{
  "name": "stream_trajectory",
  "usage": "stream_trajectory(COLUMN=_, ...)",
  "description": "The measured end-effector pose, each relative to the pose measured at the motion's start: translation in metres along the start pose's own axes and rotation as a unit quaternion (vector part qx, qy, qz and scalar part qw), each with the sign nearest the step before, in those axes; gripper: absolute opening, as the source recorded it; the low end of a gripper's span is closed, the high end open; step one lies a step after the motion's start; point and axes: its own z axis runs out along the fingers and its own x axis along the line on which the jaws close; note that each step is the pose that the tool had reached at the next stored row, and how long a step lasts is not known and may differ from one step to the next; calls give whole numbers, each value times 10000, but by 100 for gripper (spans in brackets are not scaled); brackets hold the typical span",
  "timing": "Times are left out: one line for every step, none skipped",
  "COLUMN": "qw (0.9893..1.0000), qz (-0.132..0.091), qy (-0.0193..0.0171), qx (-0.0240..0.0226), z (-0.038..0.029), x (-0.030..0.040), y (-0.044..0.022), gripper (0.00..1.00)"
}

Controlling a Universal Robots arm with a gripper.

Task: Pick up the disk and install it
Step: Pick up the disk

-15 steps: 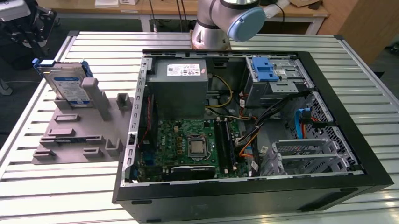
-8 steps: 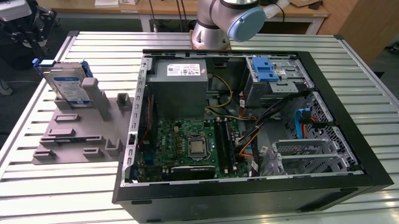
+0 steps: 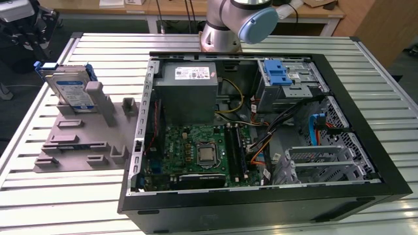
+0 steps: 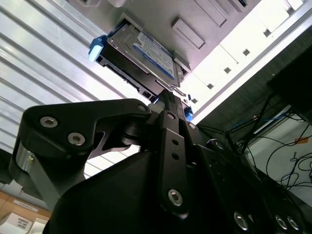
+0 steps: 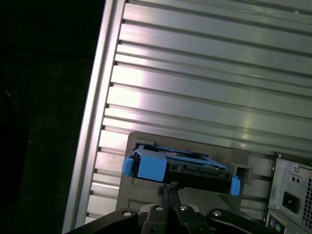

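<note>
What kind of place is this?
Probably a robotics lab bench: a robot arm by an open computer case on a slatted metal table, and a disk in a grey fixture.

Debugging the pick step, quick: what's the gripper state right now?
Gripper: shut, holding nothing. The disk stands on edge in the grey fixture, not gripped.

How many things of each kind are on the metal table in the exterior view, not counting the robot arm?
Disk: 1
Grey holder plate: 1
Open computer case: 1
Total: 3
</note>
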Motion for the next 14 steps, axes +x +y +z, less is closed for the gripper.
stream_trajectory(qw=10000, qz=-13, qy=0, qx=0, z=0, x=0, y=0, gripper=11)
stream_trajectory(qw=10000, qz=-26, qy=1, qx=0, z=0, x=0, y=0, gripper=11)
stream_trajectory(qw=10000, qz=-39, qy=2, qx=0, z=0, x=0, y=0, gripper=11)
stream_trajectory(qw=10000, qz=-53, qy=2, qx=-1, z=0, x=0, y=0, gripper=11)
stream_trajectory(qw=10000, qz=-66, qy=2, qx=-1, z=0, x=0, y=0, gripper=11)
stream_trajectory(qw=10000, qz=-81, qy=3, qx=-1, z=0, x=0, y=0, gripper=11)
stream_trajectory(qw=10000, qz=-93, qy=3, qx=-1, z=0, x=0, y=0, gripper=11)
stream_trajectory(qw=9999, qz=-103, qy=4, qx=-1, z=0, x=0, y=0, gripper=11)
stream_trajectory(qw=9999, qz=-108, qy=4, qx=-1, z=0, x=0, y=0, gripper=11)
stream_trajectory(qw=9999, qz=-109, qy=5, qx=-1, z=0, x=0, y=0, gripper=11)
stream_trajectory(qw=9999, qz=-109, qy=4, qx=-1, z=0, x=0, y=0, gripper=11)
stream_trajectory(qw=9999, qz=-110, qy=4, qx=-1, z=0, x=0, y=0, gripper=11)
stream_trajectory(qw=9999, qz=-110, qy=4, qx=-1, z=0, x=0, y=0, gripper=11)
stream_trajectory(qw=9999, qz=-110, qy=5, qx=-1, z=0, x=0, y=0, gripper=11)
